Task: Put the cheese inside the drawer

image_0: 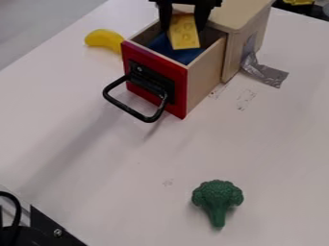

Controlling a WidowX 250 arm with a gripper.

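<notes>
"Where was your claw (183, 29) in the camera view?"

"Over the open drawer (181, 91). I had the cheese (184, 39) pinched between its fingers, above the blue lining (182, 55)."

"Any writing?"

"Faint marks (246, 98) on the table (276, 144) near the tape (265, 73), too blurred for me to read. The banana (104, 38) lay beside the drawer, the broccoli (218, 197) well apart."

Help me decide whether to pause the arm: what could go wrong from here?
The yellow toy cheese slab hangs from the black gripper over the open, red-fronted wooden drawer; released high, it could land askew. The gripper is also close to the pale wooden cabinet's top, so it might bump that edge while lowering.
</notes>
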